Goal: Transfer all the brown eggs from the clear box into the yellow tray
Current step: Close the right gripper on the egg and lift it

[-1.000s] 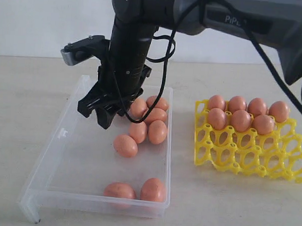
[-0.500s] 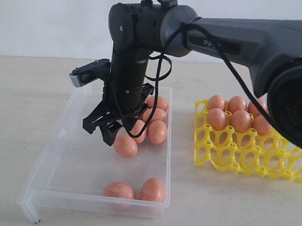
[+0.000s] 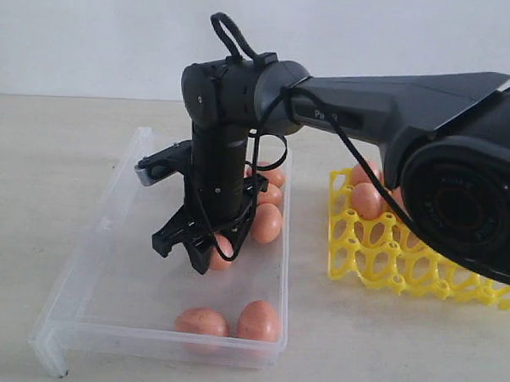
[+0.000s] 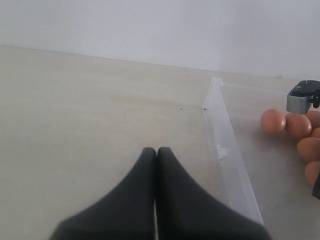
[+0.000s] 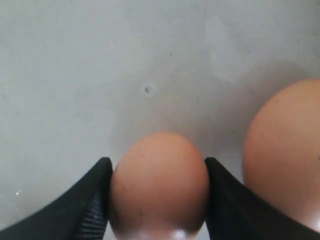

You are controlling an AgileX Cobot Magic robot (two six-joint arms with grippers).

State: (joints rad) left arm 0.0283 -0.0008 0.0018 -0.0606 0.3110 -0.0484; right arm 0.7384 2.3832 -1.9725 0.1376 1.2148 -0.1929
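My right gripper (image 3: pixel 208 250) reaches down into the clear box (image 3: pixel 91 260). Its jaws press both sides of a brown egg (image 5: pixel 159 182) that rests on the box floor, with another egg (image 5: pixel 282 150) close beside it. In the exterior view that egg (image 3: pixel 223 257) is mostly hidden behind the fingers. Several more brown eggs lie in the box, some behind the gripper (image 3: pixel 267 223) and two by the front wall (image 3: pixel 202 321). The yellow tray (image 3: pixel 404 261) stands to the right, holding eggs (image 3: pixel 365 200) partly hidden by the arm. My left gripper (image 4: pixel 156 150) is shut and empty over bare table beside the box wall (image 4: pixel 227 145).
The right arm's thick dark link (image 3: pixel 395 87) and its large joint (image 3: pixel 466 200) cross above the tray and cover much of it. A white wall runs behind the beige table (image 3: pixel 36 164).
The right gripper has come down from above the box's back left to the floor and now has the lone egg between its jaws. The arm has swung lower across the tray.
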